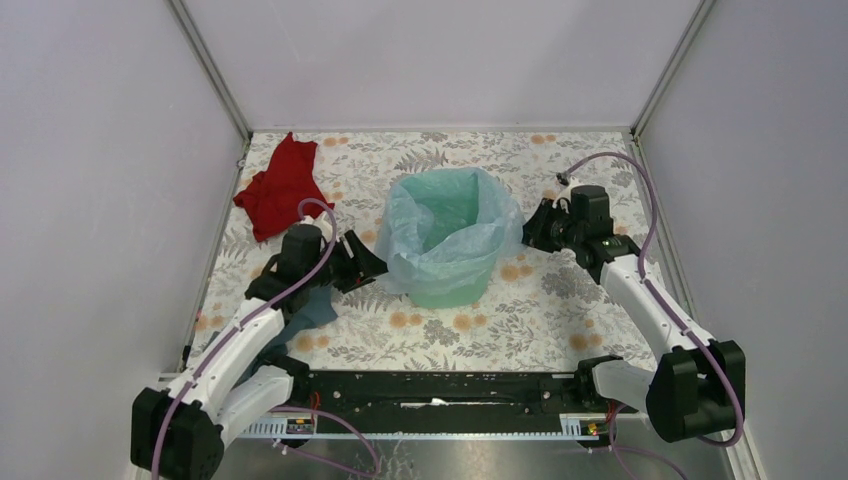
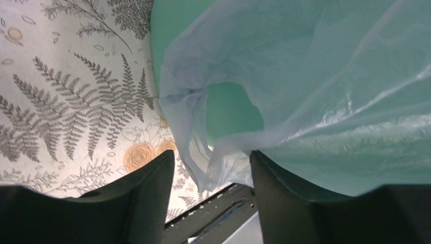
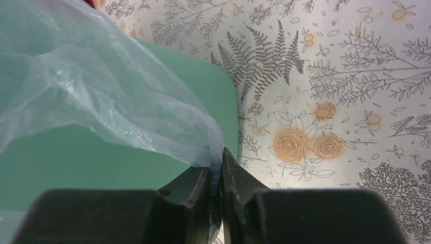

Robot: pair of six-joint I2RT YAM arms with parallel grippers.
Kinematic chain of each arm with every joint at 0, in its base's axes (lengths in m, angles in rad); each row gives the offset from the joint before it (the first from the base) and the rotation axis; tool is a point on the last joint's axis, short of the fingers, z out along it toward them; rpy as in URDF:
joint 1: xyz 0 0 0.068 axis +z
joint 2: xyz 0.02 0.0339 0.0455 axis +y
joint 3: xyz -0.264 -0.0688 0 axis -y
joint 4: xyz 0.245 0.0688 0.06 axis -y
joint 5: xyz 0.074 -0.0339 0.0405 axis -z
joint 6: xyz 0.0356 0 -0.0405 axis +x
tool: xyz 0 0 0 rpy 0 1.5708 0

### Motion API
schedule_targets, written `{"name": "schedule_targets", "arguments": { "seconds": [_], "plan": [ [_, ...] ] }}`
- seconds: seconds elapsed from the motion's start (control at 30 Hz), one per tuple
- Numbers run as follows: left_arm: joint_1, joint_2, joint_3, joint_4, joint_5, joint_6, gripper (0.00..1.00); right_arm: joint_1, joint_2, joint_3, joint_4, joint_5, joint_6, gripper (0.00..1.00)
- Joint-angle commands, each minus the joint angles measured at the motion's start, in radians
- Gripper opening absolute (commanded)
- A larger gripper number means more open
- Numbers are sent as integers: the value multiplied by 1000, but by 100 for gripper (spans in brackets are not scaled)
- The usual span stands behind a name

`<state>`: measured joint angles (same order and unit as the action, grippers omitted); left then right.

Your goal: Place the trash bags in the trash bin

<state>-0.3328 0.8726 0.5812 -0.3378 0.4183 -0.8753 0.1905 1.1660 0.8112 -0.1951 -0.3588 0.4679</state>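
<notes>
top view: the mint-green trash bin [image 1: 445, 285] stands upright mid-counter. the pale-blue trash bag [image 1: 400, 240] is already down inside it, with its mouth folded out over the rim all round. the left gripper [image 1: 372, 265] is at the bin's left side and the right gripper [image 1: 528, 232] at its right side, both at the hanging film.

left wrist view: the left gripper [image 2: 211, 162] has its jaws apart, with a handle loop and a fold of film hanging between them, not pinched. i judge it should nip the film only, clear of the bin wall [image 2: 231, 109], before any pull.

right wrist view: the right gripper [image 3: 217, 162] is clenched on a thin fold of the bag's edge [image 3: 101, 91], just beside the bin's side [image 3: 76, 157].

the step in hand looks like seating the overhang evenly. once both sides are held, draw down and outward together and gently. the film is thin and could tear. a one-sided tug could tip the light bin or drag the liner off the far rim.

the counter [image 1: 540, 300] has a pale cover printed with grey ferns and orange flowers, flat and dry-looking. a red cloth [image 1: 278, 188] lies at the far left, well apart from the bin. a grey-blue cloth [image 1: 315, 312] lies under the left arm. plain pale walls [image 1: 420, 60] close in the left, far and right sides.
</notes>
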Motion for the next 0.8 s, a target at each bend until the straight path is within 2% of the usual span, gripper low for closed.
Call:
{"name": "schedule_targets", "arguments": {
  "seconds": [0.0, 0.07, 0.43, 0.63, 0.77],
  "plan": [
    [1, 65, 38, 119, 7, 18, 55, -3, 10, -47, 59, 27, -21, 13],
    [1, 81, 47, 121, -13, 29, 51, -3, 27, -74, 75, 26, -22, 10],
    [2, 120, 51, 135, -53, 44, 32, -2, 169, -230, 294, -45, 48, 8],
    [2, 168, 62, 149, -64, 68, 25, 11, 212, -236, 316, -39, 43, 9],
    [2, 220, 29, 228, -38, 48, 17, 19, 232, -227, 314, -32, 35, 10]
  ]
}}
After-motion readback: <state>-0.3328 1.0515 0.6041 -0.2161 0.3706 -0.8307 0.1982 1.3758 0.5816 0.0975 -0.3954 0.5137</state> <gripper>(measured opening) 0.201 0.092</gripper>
